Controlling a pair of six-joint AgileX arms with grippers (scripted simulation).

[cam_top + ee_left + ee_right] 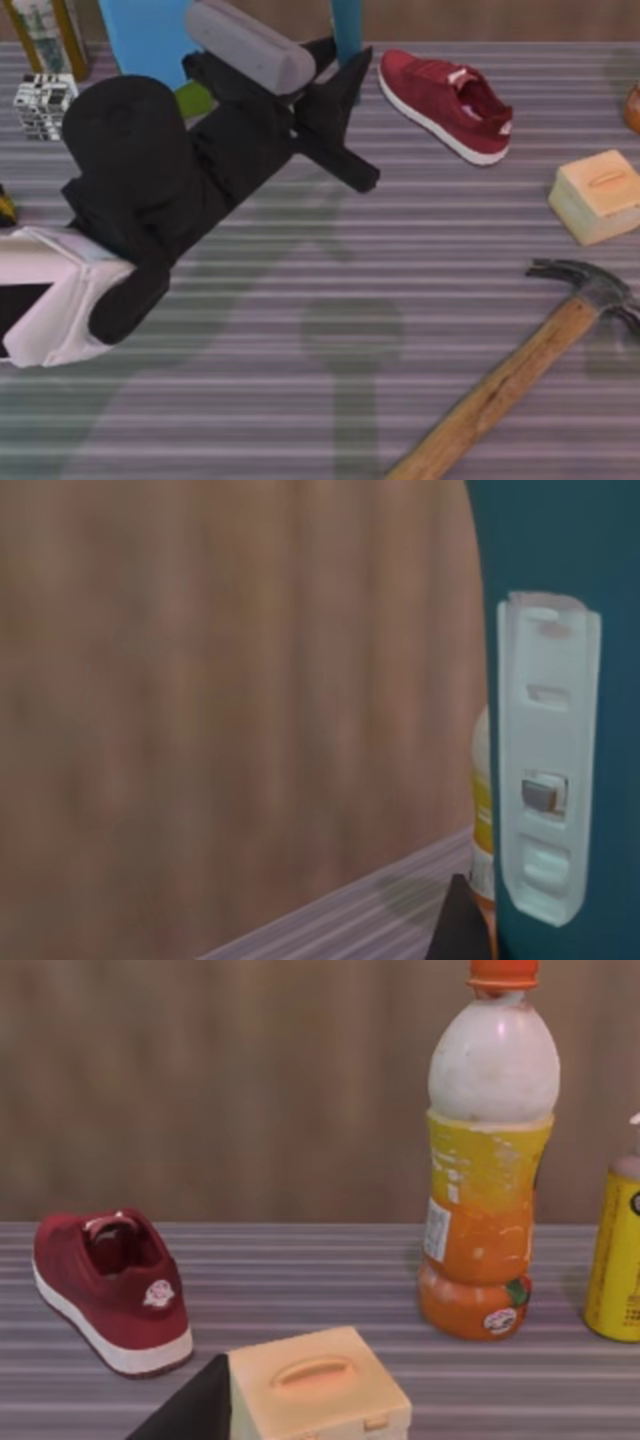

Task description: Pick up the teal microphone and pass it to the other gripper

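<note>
The teal microphone point(347, 28) is held upright in the air above the table, and only its slim handle shows in the top view. My left gripper point(348, 82) is shut on it, reaching in from the left on its black arm. The teal handle point(585, 550) with its white switch strip point(545, 760) fills one side of the left wrist view, and one black fingertip point(458, 925) sits beside it. The microphone's white head is out of view. The other gripper, my right one point(190, 1410), shows only as a black tip in its own wrist view and is outside the top view.
A red shoe point(445, 100) lies at the back right, a cream box point(597, 195) at the right and a hammer point(520, 370) at the front right. A mirrored cube point(42, 105) and a blue box point(150, 35) sit at the back left. An orange bottle point(485, 1190) stands beyond the box.
</note>
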